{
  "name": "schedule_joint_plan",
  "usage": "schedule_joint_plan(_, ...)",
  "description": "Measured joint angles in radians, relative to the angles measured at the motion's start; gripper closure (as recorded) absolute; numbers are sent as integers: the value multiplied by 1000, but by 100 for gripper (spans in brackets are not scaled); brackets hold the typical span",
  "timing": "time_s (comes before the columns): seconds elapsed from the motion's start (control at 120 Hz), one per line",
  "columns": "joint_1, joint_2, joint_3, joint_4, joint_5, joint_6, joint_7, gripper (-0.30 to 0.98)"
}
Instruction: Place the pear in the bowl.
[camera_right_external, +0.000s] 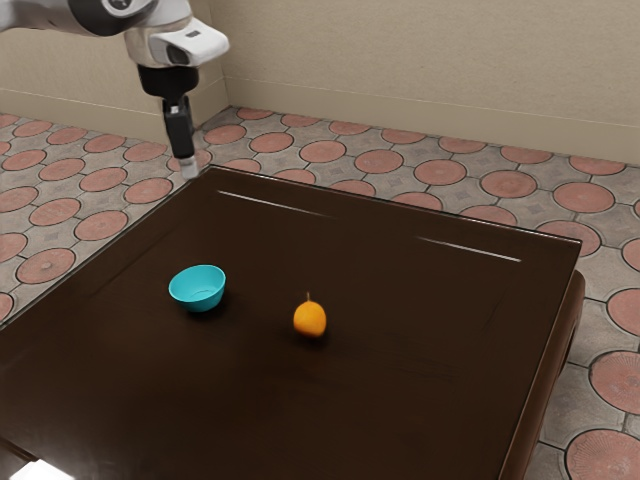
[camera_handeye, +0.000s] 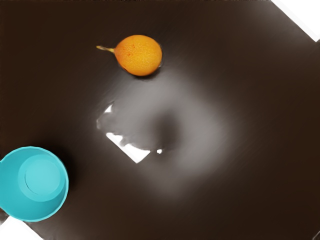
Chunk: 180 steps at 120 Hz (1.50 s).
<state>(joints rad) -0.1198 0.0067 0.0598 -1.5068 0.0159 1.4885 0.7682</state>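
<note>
And there's the pear (camera_handeye: 139, 55), plump, orange, finely speckled, thin stem poking out, on the desk (camera_right_external: 420, 330), apart from the turquoise bowl (camera_right_external: 198, 287)! My hand (camera_right_external: 189, 167): clenched or released, I can't tell.

the pear (camera_right_external: 310, 320) is coloured orange, flecked with darker specks; its stem (camera_handeye: 105, 48) is tinted yellowish brown. the bowl (camera_right_external: 198, 290) is coloured turquoise, the table (camera_right_external: 400, 400) dark brown. the floor (camera_right_external: 510, 184) is patterned with dusty-red discs on grey; the wall (camera_right_external: 430, 70) is coloured beige. the arm (camera_right_external: 200, 42) is coloured white and black, the gripper (camera_right_external: 189, 168) mostly black.
</note>
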Motion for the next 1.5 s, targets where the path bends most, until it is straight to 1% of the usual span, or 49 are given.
schedule_joint_plan(0.233,23,14,1,-1,-4,10,63,0)
schedule_joint_plan(0.325,35,66,-5,2,-8,13,98,0)
schedule_joint_plan(0.4,20,105,-8,1,-20,29,155,0)
schedule_joint_plan(0.483,-12,164,-9,-12,-48,82,258,0)
schedule_joint_plan(0.6,-29,252,-9,-28,-75,151,415,0)
schedule_joint_plan(0.683,-42,273,-19,-98,-89,254,545,0)
schedule_joint_plan(0.75,-48,316,-23,-118,-114,338,648,0)
schedule_joint_plan(0.933,-71,433,-28,-119,-145,521,880,0)
schedule_joint_plan(1.0,-74,483,-30,-92,-149,567,955,0)
schedule_joint_plan(1.258,-64,585,-26,-71,-148,652,1223,0)
schedule_joint_plan(1.5,-50,637,-19,-53,-148,676,1399,0)
